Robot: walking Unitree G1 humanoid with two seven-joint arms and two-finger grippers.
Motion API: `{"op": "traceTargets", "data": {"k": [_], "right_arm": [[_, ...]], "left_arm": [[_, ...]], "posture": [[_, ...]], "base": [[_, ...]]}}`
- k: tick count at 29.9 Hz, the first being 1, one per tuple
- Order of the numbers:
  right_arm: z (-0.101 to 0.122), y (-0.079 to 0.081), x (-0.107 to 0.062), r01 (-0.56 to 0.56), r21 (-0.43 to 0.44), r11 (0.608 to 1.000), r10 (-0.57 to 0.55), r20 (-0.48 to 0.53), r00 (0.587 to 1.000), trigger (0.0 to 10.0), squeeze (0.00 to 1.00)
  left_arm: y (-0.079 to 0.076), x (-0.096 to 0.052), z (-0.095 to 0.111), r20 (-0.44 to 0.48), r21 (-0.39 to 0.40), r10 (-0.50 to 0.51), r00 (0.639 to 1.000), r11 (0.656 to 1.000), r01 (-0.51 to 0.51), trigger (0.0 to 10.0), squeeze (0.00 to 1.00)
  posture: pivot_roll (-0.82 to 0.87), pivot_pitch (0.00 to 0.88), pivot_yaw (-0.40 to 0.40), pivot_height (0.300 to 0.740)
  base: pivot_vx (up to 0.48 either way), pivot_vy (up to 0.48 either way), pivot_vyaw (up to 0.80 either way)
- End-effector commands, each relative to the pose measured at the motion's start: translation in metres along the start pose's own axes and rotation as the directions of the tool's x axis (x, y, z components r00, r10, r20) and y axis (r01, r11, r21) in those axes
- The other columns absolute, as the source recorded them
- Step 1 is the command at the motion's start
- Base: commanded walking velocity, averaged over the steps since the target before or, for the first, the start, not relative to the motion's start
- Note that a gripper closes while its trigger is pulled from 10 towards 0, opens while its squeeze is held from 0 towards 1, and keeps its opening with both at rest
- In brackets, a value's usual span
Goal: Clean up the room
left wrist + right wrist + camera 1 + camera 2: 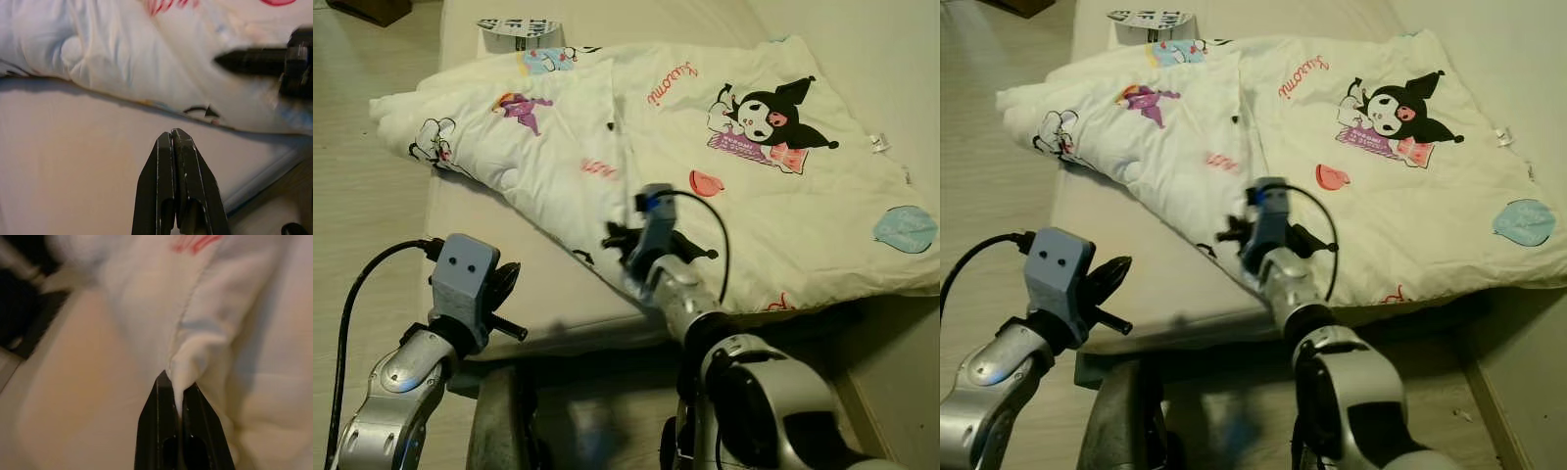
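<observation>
A white blanket [705, 147] printed with cartoon figures lies rumpled across the mattress [529, 284]. My right gripper [177, 382] is at the blanket's near edge, shut on a pinched fold of the cloth [190, 357]. From the head, the right wrist [651, 220] sits over that edge near the mattress front. My left gripper [172, 134] is shut with nothing in it. It hovers over bare mattress just short of the blanket's edge, and its fingers [504, 282] show at the lower left.
A black-and-white patterned box [519, 32] lies at the far end of the bed, beside the blanket. Wooden floor [352, 196] runs along the left. The mattress front edge is close to my body, with a dark gap below.
</observation>
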State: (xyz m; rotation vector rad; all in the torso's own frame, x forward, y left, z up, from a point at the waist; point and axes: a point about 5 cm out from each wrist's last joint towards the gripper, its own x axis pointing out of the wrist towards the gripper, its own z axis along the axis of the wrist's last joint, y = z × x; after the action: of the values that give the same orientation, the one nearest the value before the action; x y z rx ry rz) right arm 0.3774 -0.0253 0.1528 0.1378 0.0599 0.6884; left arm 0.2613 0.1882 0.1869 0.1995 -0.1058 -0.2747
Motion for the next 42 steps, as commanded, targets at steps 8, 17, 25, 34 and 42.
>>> {"op": "traceTargets", "data": {"k": [8,17,25,34,42], "right_arm": [[-0.053,0.042,-0.018,-0.384,-0.263,0.885,0.349,-0.171,0.921,0.0,0.0],[-0.098,0.042,-0.05,-0.599,-0.46,0.655,0.42,-0.437,0.795,0.0,0.0],[-0.043,-0.009,-0.025,-0.029,-0.222,0.975,0.001,-0.126,0.992,10.0,0.0],[0.019,-0.044,-0.018,0.216,0.061,0.974,-0.222,0.127,0.967,10.0,1.0],[0.033,-0.068,-0.024,0.377,0.236,0.895,-0.408,0.098,0.908,10.0,1.0]], "left_arm": [[-0.01,-0.001,-0.01,-0.025,-0.013,-0.009,1.0,1.0,0.009,10.0,0.0],[-0.022,0.002,-0.013,-0.03,-0.019,-0.037,0.999,0.999,0.036,10.0,0.0],[-0.019,0.004,-0.013,-0.032,0.002,-0.013,0.999,1.0,0.013,10.0,0.0],[-0.015,0.005,-0.013,-0.028,0.02,0.004,1.0,1.0,-0.004,10.0,0.0],[-0.012,0.003,-0.012,-0.024,0.028,0.011,1.0,1.0,-0.01,10.0,0.0]], "posture": [[0.15,0.365,-0.032,0.541],[0.15,0.366,-0.031,0.541],[0.15,0.36,-0.03,0.541],[0.16,0.355,-0.024,0.541],[0.17,0.355,-0.019,0.541]], "base": [[0.0,0.0,0.0],[0.0,0.0,0.0],[0.0,0.0,0.0],[0.0,0.0,0.0],[0.0,0.0,0.0]]}}
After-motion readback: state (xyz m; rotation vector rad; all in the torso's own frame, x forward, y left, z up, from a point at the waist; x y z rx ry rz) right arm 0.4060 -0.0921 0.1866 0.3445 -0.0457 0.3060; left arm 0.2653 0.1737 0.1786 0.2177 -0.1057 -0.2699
